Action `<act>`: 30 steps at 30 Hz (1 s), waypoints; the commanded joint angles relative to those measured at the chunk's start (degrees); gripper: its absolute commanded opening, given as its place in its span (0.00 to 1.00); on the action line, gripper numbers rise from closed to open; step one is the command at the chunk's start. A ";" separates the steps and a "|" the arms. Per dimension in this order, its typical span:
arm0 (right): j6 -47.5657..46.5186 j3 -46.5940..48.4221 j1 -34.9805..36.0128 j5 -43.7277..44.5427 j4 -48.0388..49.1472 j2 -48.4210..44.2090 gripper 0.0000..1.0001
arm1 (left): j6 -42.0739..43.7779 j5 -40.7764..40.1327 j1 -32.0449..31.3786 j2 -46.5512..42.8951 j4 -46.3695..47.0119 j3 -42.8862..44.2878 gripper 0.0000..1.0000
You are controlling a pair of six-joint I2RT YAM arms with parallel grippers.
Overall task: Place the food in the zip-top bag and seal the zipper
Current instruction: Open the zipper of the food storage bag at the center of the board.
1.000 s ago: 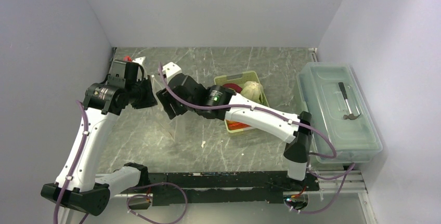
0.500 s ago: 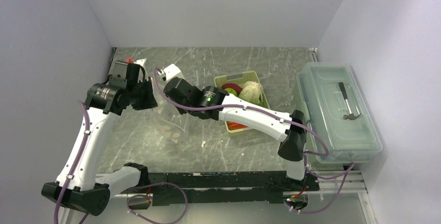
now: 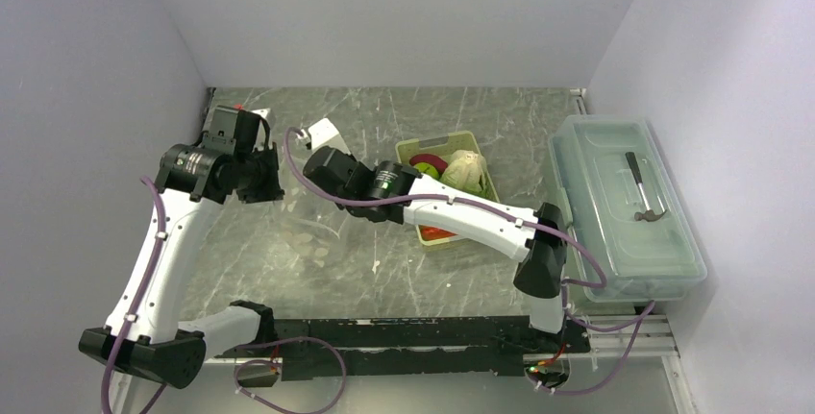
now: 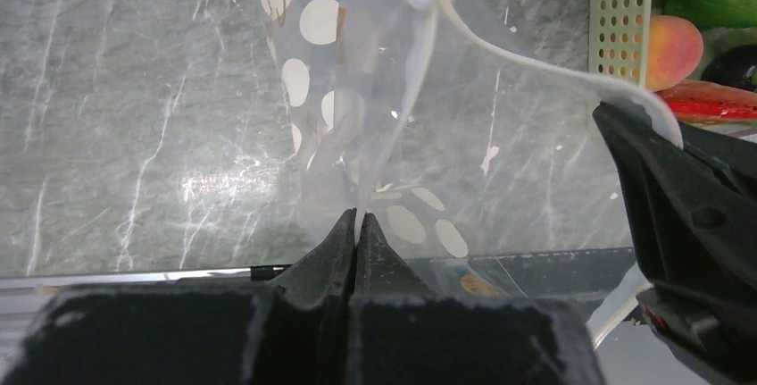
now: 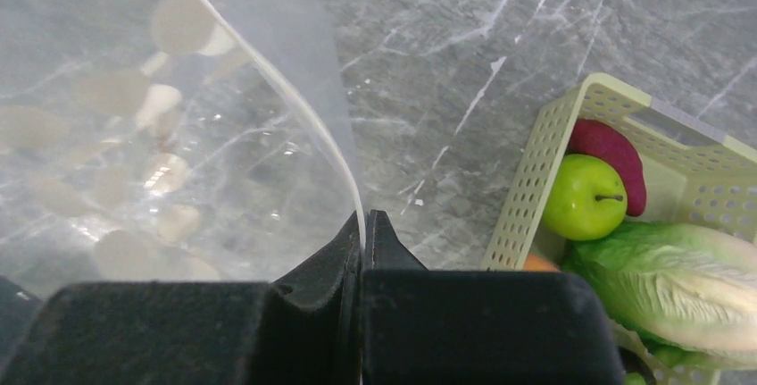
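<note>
bag (image 5: 170, 126): clear film with white dots, held up over the grey marbled table (image 3: 481, 111). It sits on the basket's (image 3: 448, 190) left side, between the basket and the left arm. Lower part droops toward the table; can't tell if it touches.

left gripper (image 4: 357, 227): fingers pressed together, pinching the bag's edge on the side away from the basket.

right gripper (image 5: 364, 227): fingers pressed together too, pinching the edge on the side nearer the basket.

zipper (image 4: 527, 59): whitish strip. In the left wrist view it runs in a slack curve from the bag's top corner across to the right gripper. A second edge drops from that same corner to the left fingertips. The two edges stand apart, so the mouth is open and not sealed.

food: in the basket, not in the bag. The green apple (image 5: 580, 206) is against the basket wall facing the bag, with the lettuce (image 5: 687, 282) just beside it. The orange-red ball (image 4: 669, 50) is behind the perforated wall, and the red strip (image 4: 714, 101) is right next to the ball.

clear lidded box (image 3: 625, 203): near the basket on its side away from the bag. A small hammer-like tool (image 3: 642, 193) lies on top of the lid.
</note>
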 commanded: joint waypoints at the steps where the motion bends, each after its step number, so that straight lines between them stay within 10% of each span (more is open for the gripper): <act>1: -0.50 -1.95 -0.56 5.92 -0.41 -2.81 0.00 | 1.24 -1.54 0.13 0.39 -4.41 4.29 0.02; 16: -5.35 -9.57 -1.45 20.22 4.95 -11.72 0.00 | 2.29 -3.51 0.13 0.32 -8.44 5.98 0.00; 30: -3.49 -10.64 -0.75 12.54 6.53 -12.58 0.00 | 1.46 0.03 0.13 1.30 -2.76 0.58 0.10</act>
